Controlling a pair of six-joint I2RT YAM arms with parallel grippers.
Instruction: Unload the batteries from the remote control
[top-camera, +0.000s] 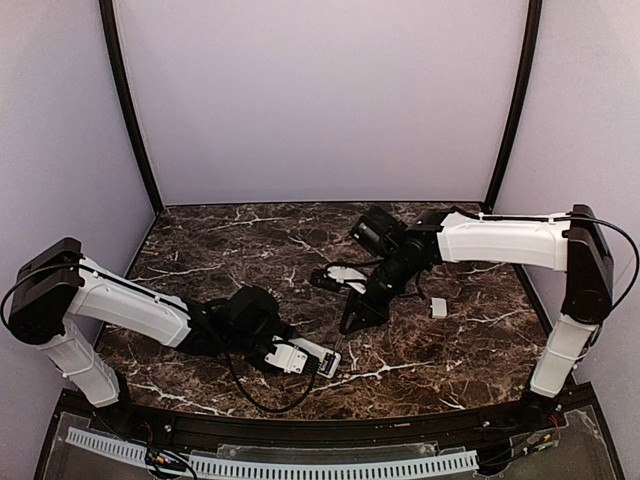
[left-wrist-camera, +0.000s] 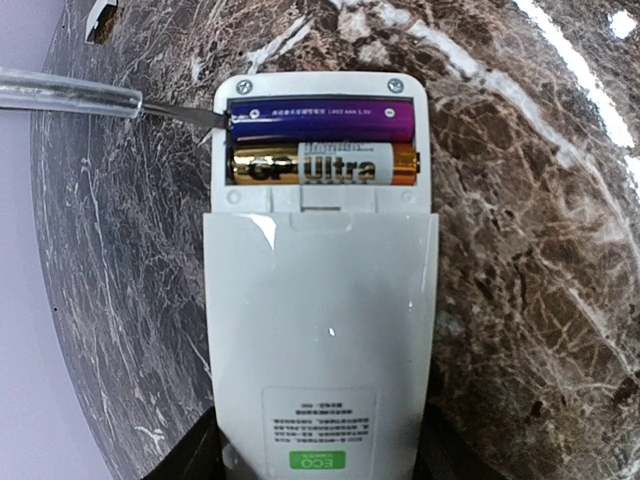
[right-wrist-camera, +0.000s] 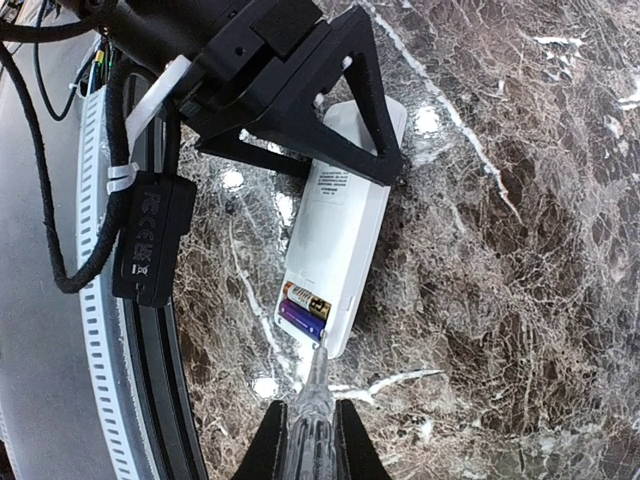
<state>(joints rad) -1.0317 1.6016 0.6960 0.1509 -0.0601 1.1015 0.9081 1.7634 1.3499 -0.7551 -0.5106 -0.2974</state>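
The remote control (left-wrist-camera: 320, 320) lies back-up on the marble table, its battery bay open. A purple battery (left-wrist-camera: 320, 117) and a gold-and-black battery (left-wrist-camera: 320, 165) sit side by side in the bay. My left gripper (left-wrist-camera: 320, 455) is shut on the remote's lower end, one finger on each side; it also shows in the top view (top-camera: 290, 357). My right gripper (right-wrist-camera: 312, 445) is shut on a clear-handled screwdriver (right-wrist-camera: 316, 400). The blade tip (left-wrist-camera: 205, 116) touches the end of the purple battery. In the top view the right gripper (top-camera: 352, 322) hovers just above the remote (top-camera: 315, 355).
A small white squarish plastic piece (top-camera: 438, 307) lies on the table (top-camera: 250, 240) to the right of the right gripper. The left arm's black cable (right-wrist-camera: 60, 200) and a ribbed white strip (top-camera: 300, 466) run along the near table edge.
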